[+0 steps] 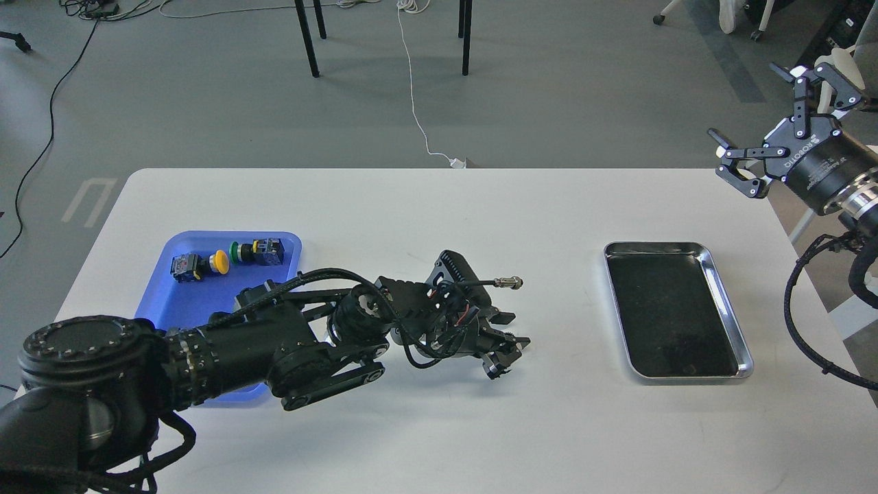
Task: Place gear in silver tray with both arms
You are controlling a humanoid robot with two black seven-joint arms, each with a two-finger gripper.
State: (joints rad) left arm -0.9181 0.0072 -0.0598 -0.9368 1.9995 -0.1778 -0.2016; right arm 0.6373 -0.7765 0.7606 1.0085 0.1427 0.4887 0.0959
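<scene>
The silver tray (656, 247) lies on the right of the white table, its dark floor bare. My left arm reaches from the lower left across the table's middle. My left gripper (506, 348) hangs low over the table, well left of the silver tray. Its fingers are closed on a small dark round piece (492, 370), which looks like the gear; it is hard to make out against the black fingers. My right gripper (763, 118) is open and empty, raised beyond the table's far right corner, above and right of the silver tray.
A blue plastic tray (199, 302) sits at the left, partly under my left arm, holding push buttons, one yellow (219, 261) and one green (236, 252). A black hose (799, 322) of my right arm hangs by the table's right edge. Chair legs stand on the floor behind.
</scene>
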